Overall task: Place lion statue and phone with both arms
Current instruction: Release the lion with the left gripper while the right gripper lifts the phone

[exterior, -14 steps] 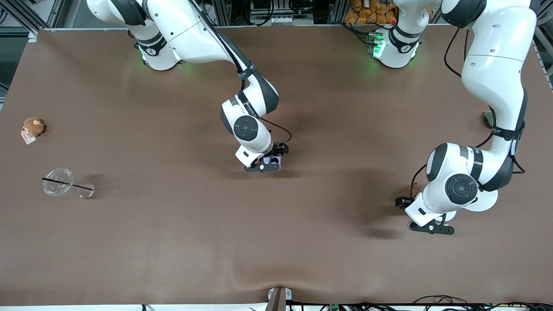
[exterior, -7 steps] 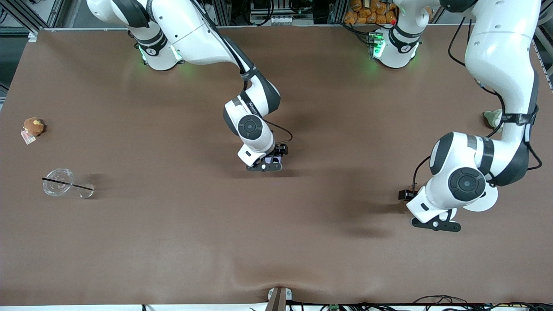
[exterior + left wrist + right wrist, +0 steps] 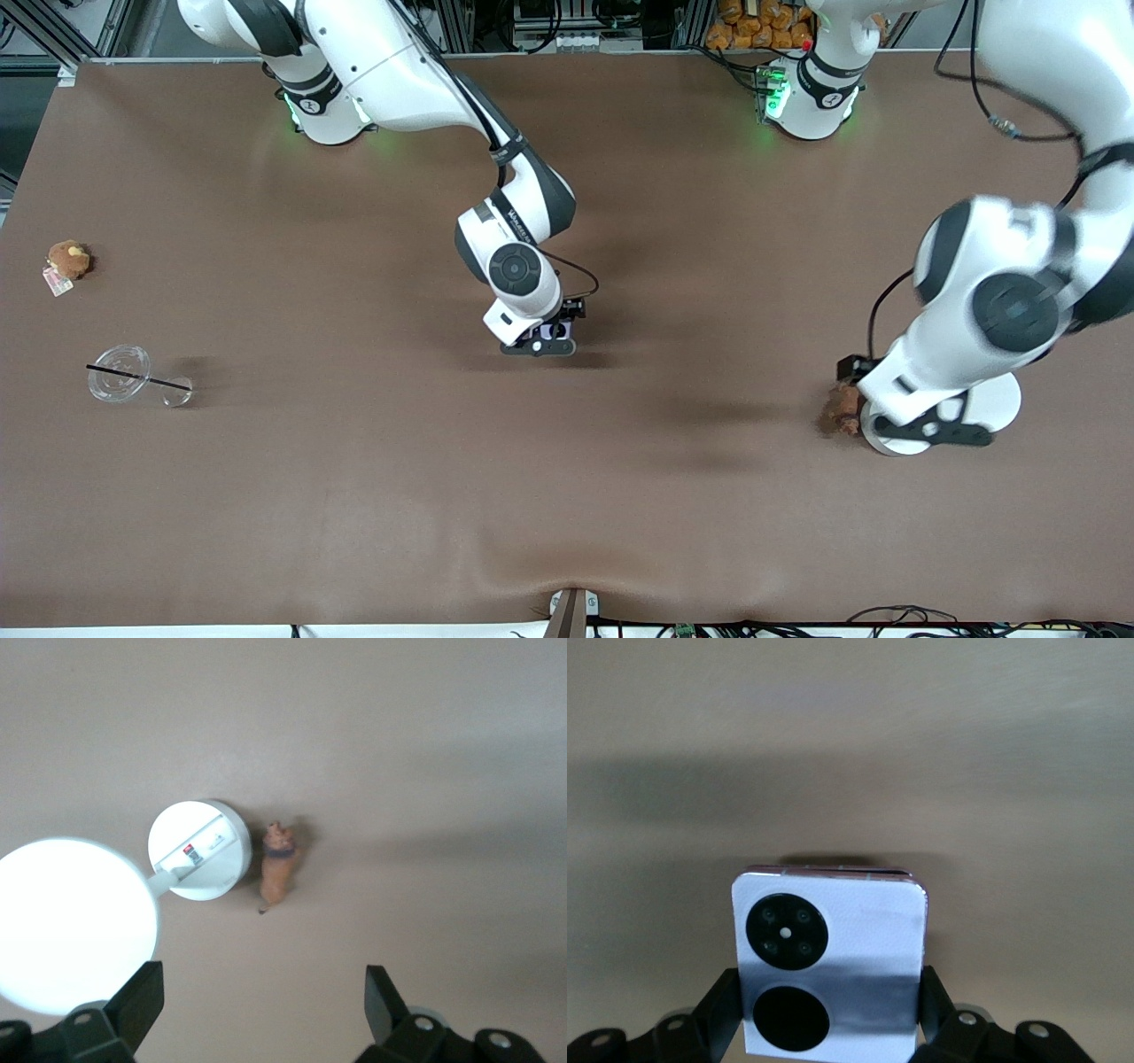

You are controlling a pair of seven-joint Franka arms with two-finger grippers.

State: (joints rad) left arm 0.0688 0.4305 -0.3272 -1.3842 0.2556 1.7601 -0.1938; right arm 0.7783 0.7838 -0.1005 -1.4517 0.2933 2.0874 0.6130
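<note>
Right tool (image 3: 828, 1028) clamps phone (image 3: 829, 961) low over mid-table (image 3: 354, 487); lower level before releasing. Left tool (image 3: 261, 1010) empty, spread wide, up over lion statue (image 3: 278, 872) lying beside white discs (image 3: 198, 850).

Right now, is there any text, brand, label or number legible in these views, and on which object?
None can be read.
Small red-and-grey label on the white round lamp base, beside the lion statue: too small.
Tag on the brown plush toy: too small.
Phone in the right gripper: cameras only, no text.
</note>
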